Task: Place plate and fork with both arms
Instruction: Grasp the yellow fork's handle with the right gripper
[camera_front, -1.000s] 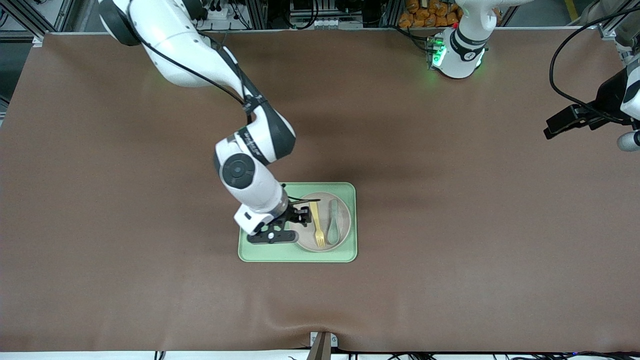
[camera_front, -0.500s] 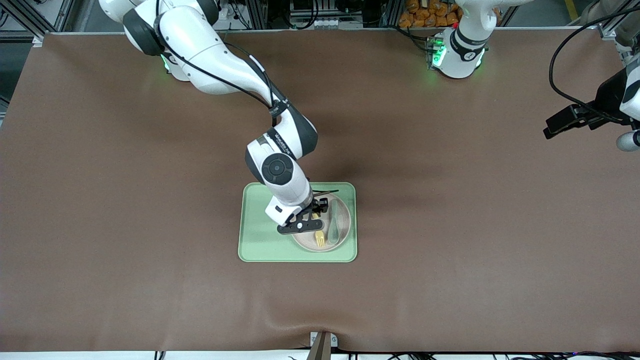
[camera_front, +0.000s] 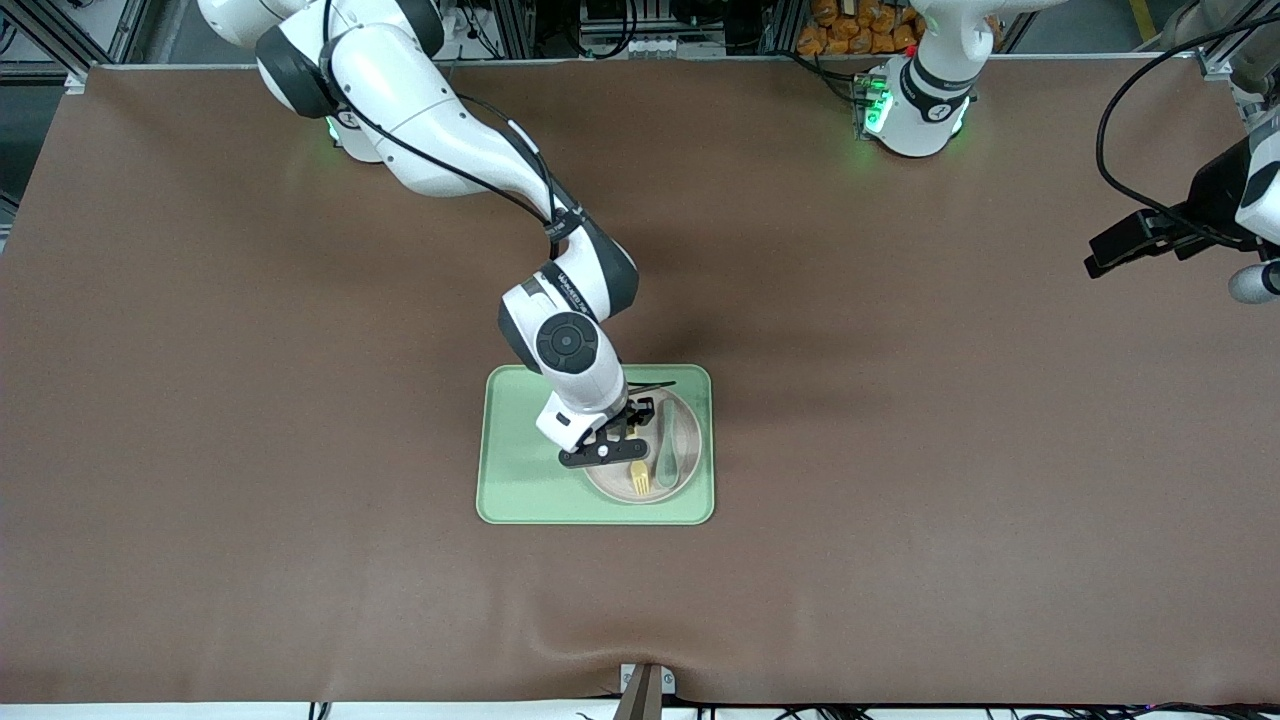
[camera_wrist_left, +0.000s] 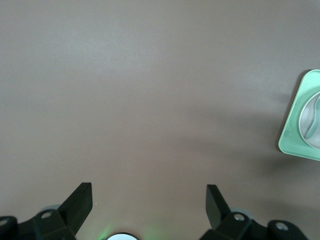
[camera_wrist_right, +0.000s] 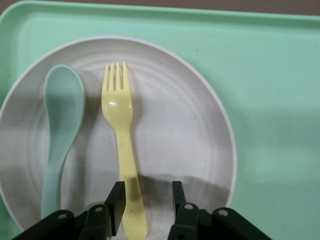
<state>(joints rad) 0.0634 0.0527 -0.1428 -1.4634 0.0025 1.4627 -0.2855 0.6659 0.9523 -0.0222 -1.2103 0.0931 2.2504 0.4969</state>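
The pale beige-pink plate (camera_front: 690, 432) lies in the green tray (camera_front: 520, 470). On it lie the pale yellow fork (camera_front: 639, 481) and a grey-green spoon (camera_front: 668, 447), side by side. My right gripper (camera_front: 628, 445) is low over the plate, hiding the fork's handle in the front view. In the right wrist view the gripper (camera_wrist_right: 146, 200) is open, with the fork's (camera_wrist_right: 122, 145) handle between the fingers, close to one finger (camera_wrist_right: 116, 199). The plate (camera_wrist_right: 185, 135) and spoon (camera_wrist_right: 60, 130) show there too. My left gripper (camera_front: 1140, 240) waits open over the left arm's end of the table; it is empty (camera_wrist_left: 148, 200).
The tray (camera_wrist_right: 270, 75) has a raised rim and a bare part toward the right arm's end. The left wrist view shows brown table cloth and a corner of the tray (camera_wrist_left: 292, 135). A clamp (camera_front: 645, 690) sits at the table edge nearest the front camera.
My right arm has swung from the tray's bare part over to the plate, and its gripper now straddles the fork's handle. The left arm has not moved.
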